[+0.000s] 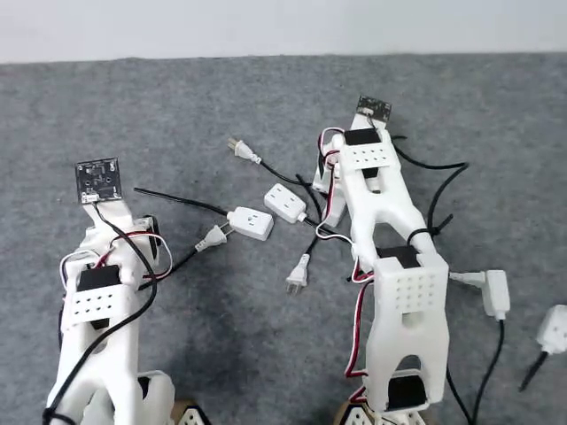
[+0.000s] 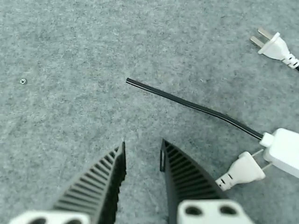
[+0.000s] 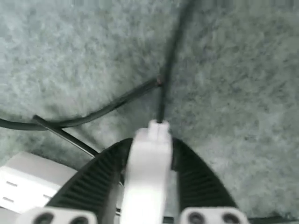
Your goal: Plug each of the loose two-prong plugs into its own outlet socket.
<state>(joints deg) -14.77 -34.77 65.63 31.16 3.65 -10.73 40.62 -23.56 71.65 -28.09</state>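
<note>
- The left gripper (image 2: 142, 143) hangs over bare grey carpet (image 2: 70, 56) near the tabletop's left edge. Its jaws stand a narrow gap apart, with nothing between them and nothing touching them.
- The right gripper (image 3: 150, 142) sits near the middle of the tabletop. Its jaws are closed against the two flanks of a held socket (image 3: 148, 161), a white body gripped squarely between them.
- A black cord (image 3: 163, 88) runs out of the held socket's end and away across the carpet.
- The centre socket (image 1: 285, 202), a white block, lies just beside the right gripper.
- The left socket (image 1: 251, 223) lies left of centre. The near plug (image 1: 213, 236) points its prongs at the socket's face and they reach it, but much of their length is still showing.
- The far plug (image 1: 237, 148) lies loose towards the far edge, well apart from the sockets.
- The lone plug (image 1: 297, 276) lies loose near the middle, on the near-edge side of the centre socket.
- Two white cord-end blocks (image 1: 494, 292) rest by the right edge.
</note>
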